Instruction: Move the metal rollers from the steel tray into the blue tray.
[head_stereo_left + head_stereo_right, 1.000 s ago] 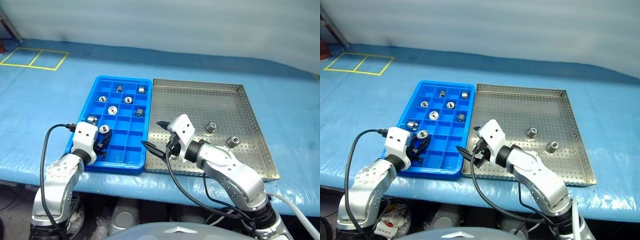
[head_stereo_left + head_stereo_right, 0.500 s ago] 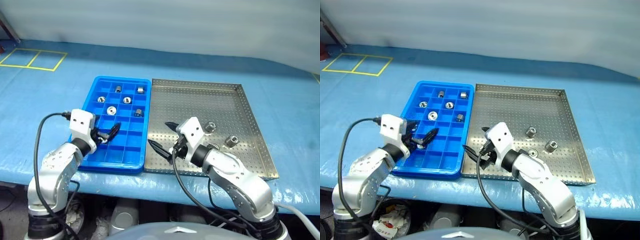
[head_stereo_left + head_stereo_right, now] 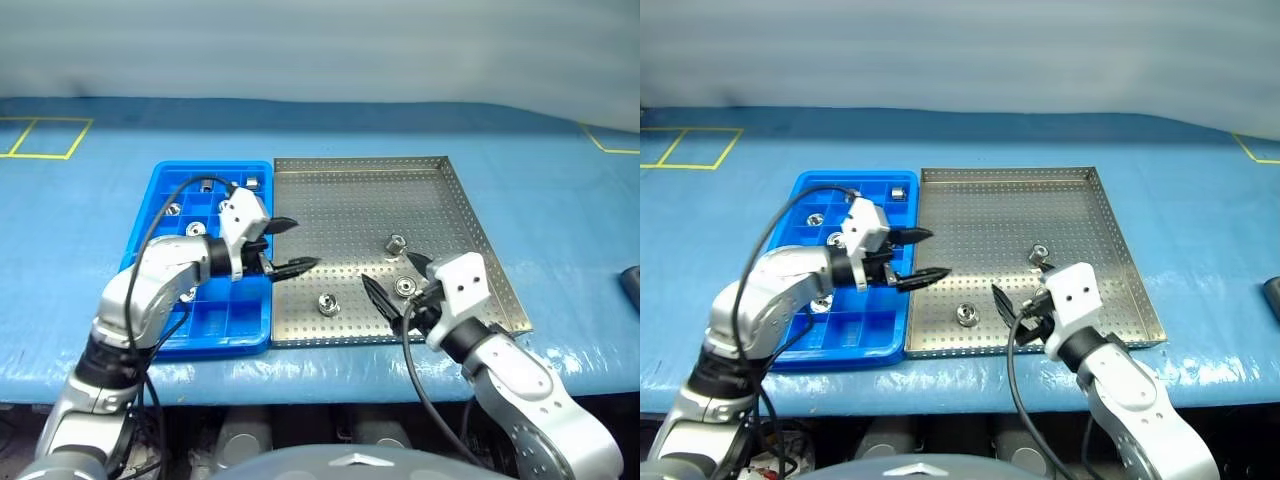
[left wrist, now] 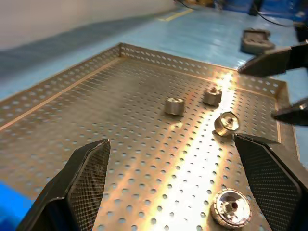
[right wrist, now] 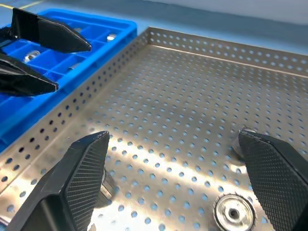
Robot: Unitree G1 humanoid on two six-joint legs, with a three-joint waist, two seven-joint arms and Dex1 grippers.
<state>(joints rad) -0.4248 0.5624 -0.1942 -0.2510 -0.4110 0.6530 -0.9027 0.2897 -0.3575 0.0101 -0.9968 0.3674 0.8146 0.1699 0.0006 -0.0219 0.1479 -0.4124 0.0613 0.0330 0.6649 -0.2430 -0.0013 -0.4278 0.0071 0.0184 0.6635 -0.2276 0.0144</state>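
One large square perforated steel tray (image 3: 440, 190) and one bright blue compartmented plastic tray (image 3: 160, 335) are lying side by side. Four small shiny silver ring-shaped metal rollers (image 4: 232, 208) are sitting in the steel tray. At least four more are showing in the blue tray, where an arm is covering some compartments.
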